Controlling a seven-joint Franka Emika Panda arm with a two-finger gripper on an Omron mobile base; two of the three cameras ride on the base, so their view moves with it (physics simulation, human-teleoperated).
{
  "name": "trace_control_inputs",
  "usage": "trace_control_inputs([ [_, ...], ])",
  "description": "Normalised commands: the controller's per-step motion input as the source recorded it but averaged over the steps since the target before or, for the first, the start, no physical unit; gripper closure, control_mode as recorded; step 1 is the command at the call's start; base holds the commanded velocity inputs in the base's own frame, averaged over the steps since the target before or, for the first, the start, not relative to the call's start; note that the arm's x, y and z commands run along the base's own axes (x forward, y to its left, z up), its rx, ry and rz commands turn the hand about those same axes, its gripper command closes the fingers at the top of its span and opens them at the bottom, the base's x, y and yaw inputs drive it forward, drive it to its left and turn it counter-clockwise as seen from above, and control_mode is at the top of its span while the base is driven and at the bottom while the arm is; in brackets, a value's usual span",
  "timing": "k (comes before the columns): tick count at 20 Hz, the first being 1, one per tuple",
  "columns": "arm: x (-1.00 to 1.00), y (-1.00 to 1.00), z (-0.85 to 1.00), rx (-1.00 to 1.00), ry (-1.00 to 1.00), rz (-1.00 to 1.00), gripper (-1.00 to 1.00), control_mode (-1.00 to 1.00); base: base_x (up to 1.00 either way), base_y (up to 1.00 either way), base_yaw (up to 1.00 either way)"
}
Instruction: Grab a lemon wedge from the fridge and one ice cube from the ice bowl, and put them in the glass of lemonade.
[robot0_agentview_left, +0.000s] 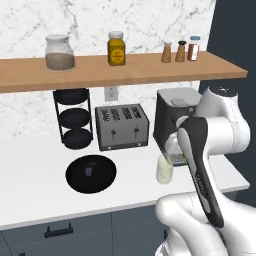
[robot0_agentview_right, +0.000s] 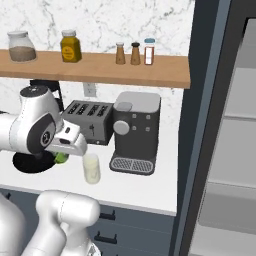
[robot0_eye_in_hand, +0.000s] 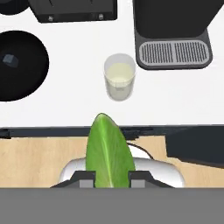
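My gripper (robot0_eye_in_hand: 112, 177) is shut on a green, leaf-shaped lemon wedge (robot0_eye_in_hand: 109, 151), which sticks out between the two fingertips. It hangs above the counter's front edge, nearer to me than the glass of lemonade (robot0_eye_in_hand: 119, 76). From the left base view the gripper (robot0_agentview_left: 178, 158) is just right of and slightly above the glass (robot0_agentview_left: 164, 169). The round black ice bowl (robot0_agentview_left: 91, 173) lies left of the glass with a small ice cube (robot0_agentview_left: 89, 171) in it. In the right base view the wedge (robot0_agentview_right: 61, 158) shows under the hand, left of the glass (robot0_agentview_right: 91, 168). The fridge (robot0_agentview_right: 220, 125) stands open at the right.
A coffee machine (robot0_agentview_left: 176, 115) stands right behind the glass, and a toaster (robot0_agentview_left: 122, 126) is to its left. A three-tier black rack (robot0_agentview_left: 74, 118) is at the back left. A wooden shelf (robot0_agentview_left: 120, 70) with jars and shakers hangs overhead.
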Motion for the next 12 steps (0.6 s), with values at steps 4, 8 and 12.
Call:
trace_control_inputs([
  [4,0.48,-0.09,0.05,-0.06,-0.01,0.0,1.0,-1.0,0.0,0.0,0.0],
  [8,0.86,-0.04,-0.22,0.0,0.02,-0.01,1.0,-1.0,0.0,0.0,0.0],
  [12,0.77,0.0,-0.6,0.0,0.03,-0.02,1.0,-1.0,0.0,0.0,0.0],
])
